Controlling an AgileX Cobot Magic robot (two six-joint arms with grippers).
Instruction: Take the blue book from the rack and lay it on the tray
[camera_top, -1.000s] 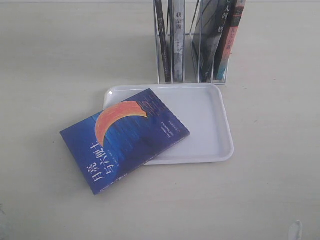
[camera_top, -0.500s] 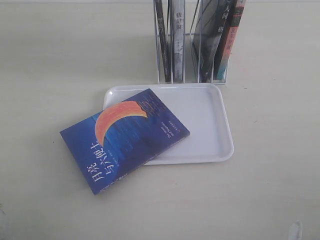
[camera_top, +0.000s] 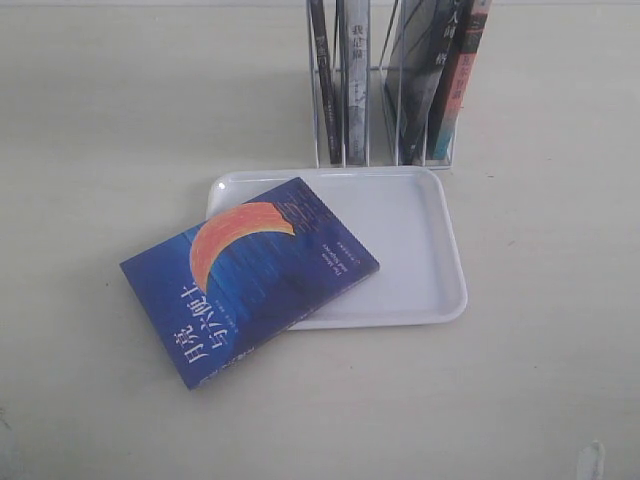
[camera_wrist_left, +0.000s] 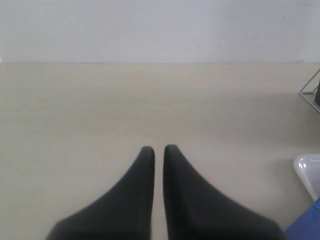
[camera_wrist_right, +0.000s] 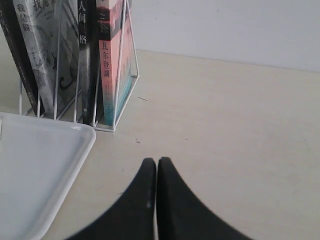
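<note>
Both pairs empty: left fingers (camera_wrist_left: 142, 172) nearly touching, a thin slit between; right fingers (camera_wrist_right: 145, 182) pressed together.

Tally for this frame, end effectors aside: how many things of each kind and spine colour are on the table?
Blue book: 1
Black-spined books: 2
Grey-spined book: 1
Red-spined book: 1
Wire rack: 1
White tray: 1
Total: 7 (rack books counted by visible spines)
</note>
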